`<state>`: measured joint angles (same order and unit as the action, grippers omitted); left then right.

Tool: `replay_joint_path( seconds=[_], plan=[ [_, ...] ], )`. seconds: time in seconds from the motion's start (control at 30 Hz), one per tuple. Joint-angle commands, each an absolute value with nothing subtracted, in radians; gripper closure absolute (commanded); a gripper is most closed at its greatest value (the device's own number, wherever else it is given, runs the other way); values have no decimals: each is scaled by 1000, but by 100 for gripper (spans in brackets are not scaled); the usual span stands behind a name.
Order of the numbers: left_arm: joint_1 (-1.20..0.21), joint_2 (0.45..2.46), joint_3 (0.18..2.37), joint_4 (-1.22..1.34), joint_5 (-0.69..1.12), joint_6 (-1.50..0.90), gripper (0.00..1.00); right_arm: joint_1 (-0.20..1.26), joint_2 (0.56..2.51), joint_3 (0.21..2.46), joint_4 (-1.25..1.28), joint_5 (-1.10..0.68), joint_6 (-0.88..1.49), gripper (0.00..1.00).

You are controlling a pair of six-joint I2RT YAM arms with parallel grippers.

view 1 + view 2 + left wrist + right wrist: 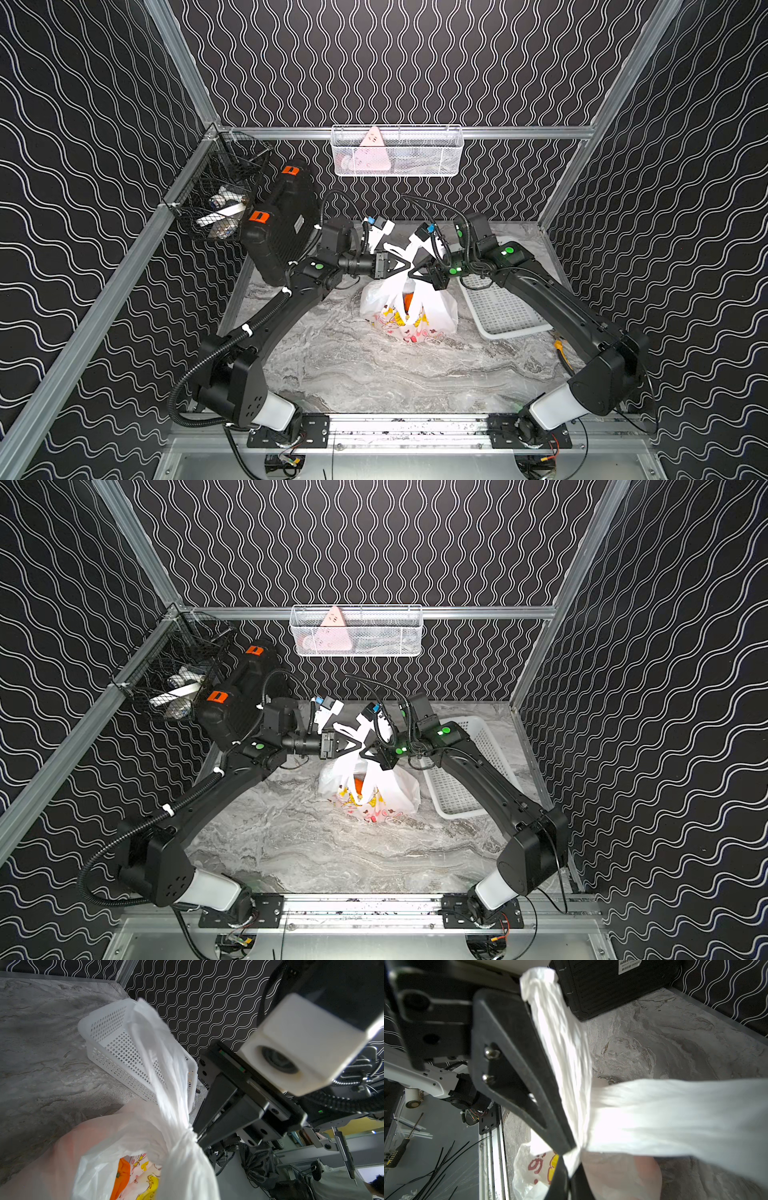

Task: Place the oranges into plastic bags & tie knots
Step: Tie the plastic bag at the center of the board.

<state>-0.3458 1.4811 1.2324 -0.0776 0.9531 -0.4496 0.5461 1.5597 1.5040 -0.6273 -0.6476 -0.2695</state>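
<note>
Closest to the lens, a twisted white handle strip (pixel 566 1043) crosses a flatter strip (pixel 675 1113) at the tips of the left gripper (pixel 572 1148), which is pinched shut on the plastic. In a top view the right gripper (pixel 411 273), also clamped on a handle strip, meets it above the plastic bag (pixel 440 309). An orange (pixel 409 299) shows inside the bag, which sits on the table (pixel 353 365) beside a basket (pixel 505 311). To cinch the bunched knot (pixel 187 1135) well, I would draw the strips apart evenly and low, so the thin film tightens without tearing.
</note>
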Motion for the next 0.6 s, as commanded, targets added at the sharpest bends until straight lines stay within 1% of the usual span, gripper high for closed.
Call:
replay_joint_path(
  seconds=[0.0, 0.03, 0.07, 0.13, 0.17, 0.23, 0.27, 0.33, 0.43, 0.57],
  plan=[
    [-342, 1479, 1222, -15, 931, -478, 100, 546, 1549, 1496, -609, -652, -265, 95],
    [-342, 1477, 1218, -6, 932, -483, 100, 546, 1544, 1494, -606, -639, -253, 84],
    [-340, 1477, 1216, -3, 931, -488, 100, 543, 1535, 1493, -605, -629, -245, 75],
    [-340, 1476, 1213, 1, 934, -493, 100, 525, 1513, 1490, -594, -617, -194, 58],
    [-339, 1475, 1211, 7, 938, -495, 100, 502, 1503, 1487, -581, -636, -156, 52],
    [-339, 1474, 1208, 10, 940, -496, 100, 461, 1487, 1480, -551, -688, -73, 45],
    [-339, 1474, 1209, 8, 943, -494, 100, 416, 1483, 1481, -528, -684, -11, 43],
    [-337, 1474, 1207, 14, 952, -496, 100, 381, 1487, 1486, -487, -691, 103, 39],
    [-337, 1475, 1203, 40, 963, -510, 100, 363, 1509, 1479, -404, -747, 226, 31],
    [-337, 1474, 1200, 57, 971, -522, 100, 342, 1561, 1476, -276, -818, 331, 26]
  ],
)
